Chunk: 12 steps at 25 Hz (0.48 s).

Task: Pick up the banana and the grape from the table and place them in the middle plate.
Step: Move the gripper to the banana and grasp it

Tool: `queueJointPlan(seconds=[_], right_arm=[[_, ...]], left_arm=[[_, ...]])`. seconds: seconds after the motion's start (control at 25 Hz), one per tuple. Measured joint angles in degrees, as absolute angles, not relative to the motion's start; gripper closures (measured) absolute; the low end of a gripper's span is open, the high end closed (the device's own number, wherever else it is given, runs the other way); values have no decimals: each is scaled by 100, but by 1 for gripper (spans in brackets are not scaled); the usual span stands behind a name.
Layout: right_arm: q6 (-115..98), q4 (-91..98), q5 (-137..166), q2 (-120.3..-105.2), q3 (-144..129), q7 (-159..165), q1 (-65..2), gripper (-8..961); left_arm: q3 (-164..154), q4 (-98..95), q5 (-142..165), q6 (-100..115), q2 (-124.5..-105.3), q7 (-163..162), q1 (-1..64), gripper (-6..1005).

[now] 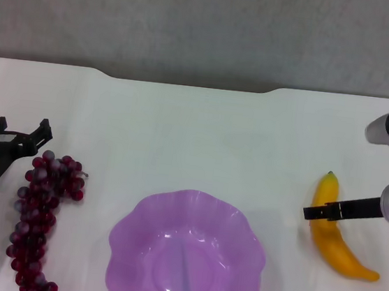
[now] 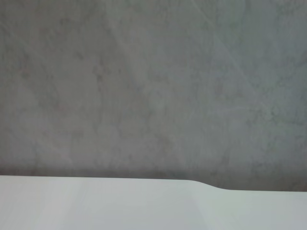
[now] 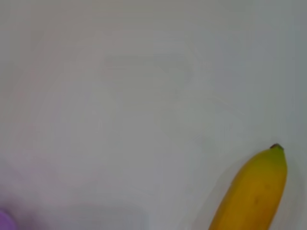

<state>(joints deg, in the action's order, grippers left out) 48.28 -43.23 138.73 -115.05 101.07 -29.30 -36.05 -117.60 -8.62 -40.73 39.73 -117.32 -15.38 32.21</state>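
One banana (image 1: 335, 235), one bunch of grapes and one purple plate (image 1: 134, 240) lay on the white surface (image 1: 196, 132) in the head view. The plate sat at the near middle, scalloped rim intact, with only a faint reflection showing inside its translucent bowl. The grape (image 1: 39, 223) stretched along the robot's left side, running from near the left gripper down toward the near edge, well apart from the plate's rim. The banana rested on the robot's right side, its green-tipped end pointing away from the robot and its body curving toward the near right; it too lay apart from the plate. The left gripper (image 1: 14, 133) hovered just beside the far end of the grape bunch, its two dark fingers (image 1: 41, 130) spread wide with nothing between them. The right gripper (image 1: 324, 212) reached in from the right edge, and a dark finger crossed over the banana's upper half; whether the fingers were closed on the fruit or merely over it could not be told. The right wrist view showed the banana's tip (image 3: 259, 187) against bare white surface, with a sliver of purple at one corner. The left wrist view showed only the surface's notched far edge (image 2: 201, 184) and a grey wall.
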Motion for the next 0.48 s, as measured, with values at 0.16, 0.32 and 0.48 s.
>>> queueJointPlan(seconds=[0.16,0.32,0.48], right_arm=[[4803,-4206,13828,-11495,10051,-2933,-3608,64],[4769,-4077,13832,-11481,10089,-2936,-3631,64],[4702,-3990,13837,-11491,10024,-2955,-3654,65]], left_arm=[[-11760,-861,-4073,3973,-11727,-1538,3221,107],[-11760,-861,-4076,3973,-11725,-1538,3220,107],[-11760,-861,-4081,3973,-11724,-1542,3218,107]])
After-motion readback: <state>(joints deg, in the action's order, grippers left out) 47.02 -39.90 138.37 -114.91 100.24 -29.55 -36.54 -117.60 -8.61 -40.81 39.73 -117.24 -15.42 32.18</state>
